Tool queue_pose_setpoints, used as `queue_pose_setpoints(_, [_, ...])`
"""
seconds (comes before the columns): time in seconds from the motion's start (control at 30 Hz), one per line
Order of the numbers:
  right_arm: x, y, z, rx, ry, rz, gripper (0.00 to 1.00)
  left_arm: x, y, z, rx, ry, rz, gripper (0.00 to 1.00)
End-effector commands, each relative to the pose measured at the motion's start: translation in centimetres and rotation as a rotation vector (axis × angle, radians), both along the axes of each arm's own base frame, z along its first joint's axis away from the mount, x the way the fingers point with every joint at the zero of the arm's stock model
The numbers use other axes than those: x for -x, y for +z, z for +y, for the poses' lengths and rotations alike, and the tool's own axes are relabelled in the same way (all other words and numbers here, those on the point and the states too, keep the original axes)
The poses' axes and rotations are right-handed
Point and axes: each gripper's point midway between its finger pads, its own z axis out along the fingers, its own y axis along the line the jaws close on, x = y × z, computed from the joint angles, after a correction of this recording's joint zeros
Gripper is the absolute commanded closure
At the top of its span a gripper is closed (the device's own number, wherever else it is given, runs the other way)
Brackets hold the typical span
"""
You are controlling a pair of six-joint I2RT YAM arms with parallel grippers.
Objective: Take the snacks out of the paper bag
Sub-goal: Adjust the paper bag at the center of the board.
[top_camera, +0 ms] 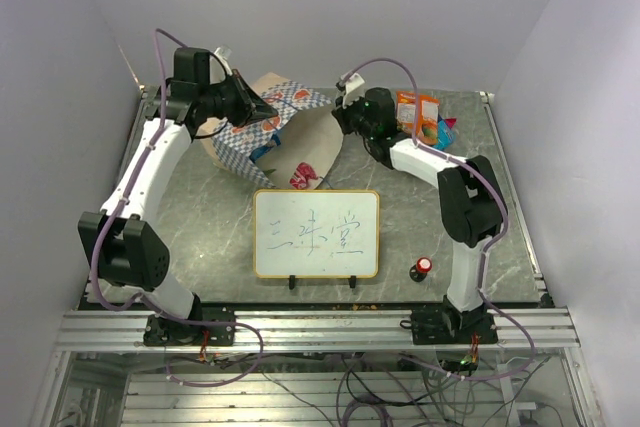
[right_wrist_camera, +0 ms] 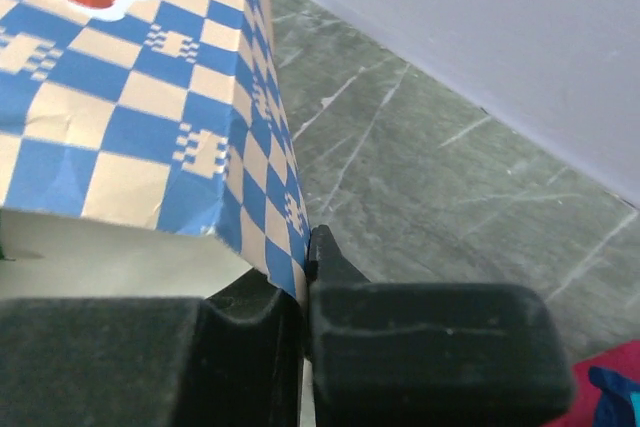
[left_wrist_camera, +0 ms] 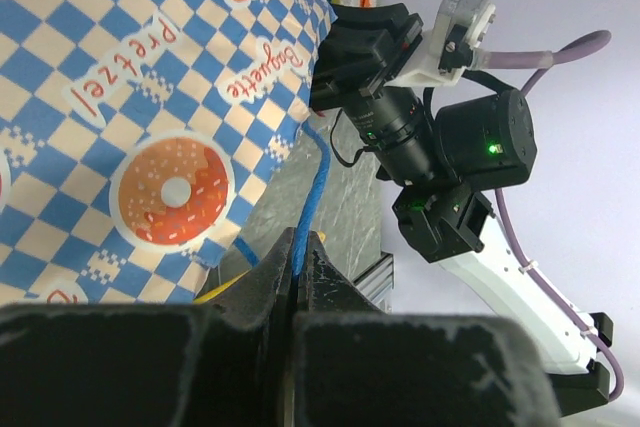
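Left end effector (left_wrist_camera: 298,257) is clamped shut on the thin blue cord handle (left_wrist_camera: 312,187) of the paper bag (top_camera: 285,132); our right end effector (right_wrist_camera: 305,272) pinches the bag's blue-white checkered rim. We see the kraft bag lying on its side on the marbled bench (top_camera: 200,217), its mouth gaping toward the near edge. A crinkled red foil packet (top_camera: 303,177) lies at that mouth. Flat orange packets (top_camera: 417,112) sit to the bag's right.
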Motion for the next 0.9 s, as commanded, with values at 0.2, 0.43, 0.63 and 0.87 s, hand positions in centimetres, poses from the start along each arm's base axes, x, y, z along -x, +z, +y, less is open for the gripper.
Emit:
queue_pose_setpoints(0.2, [-0.8, 3.2, -6.3, 0.007, -0.219, -0.120, 1.00, -4.3, 1.5, -4.3, 0.032, -0.078, -0.073, 0.93])
queue_pose_setpoints(0.43, [1.8, 3.9, -9.3, 0.011, -0.314, -0.142, 1.00, -6.2, 2.7, -6.5, 0.052, -0.109, -0.109, 0.93])
queue_pose_setpoints(0.63, [4.8, 2.3, -10.8, -0.002, -0.346, -0.086, 1.00, -5.5, 1.7, -7.1, 0.034, -0.137, -0.100, 0.93])
queue_pose_setpoints(0.87, [7.4, 2.4, -9.9, -0.017, -0.256, -0.035, 0.77, -3.0, 0.3, -4.3, -0.095, -0.130, -0.072, 0.93])
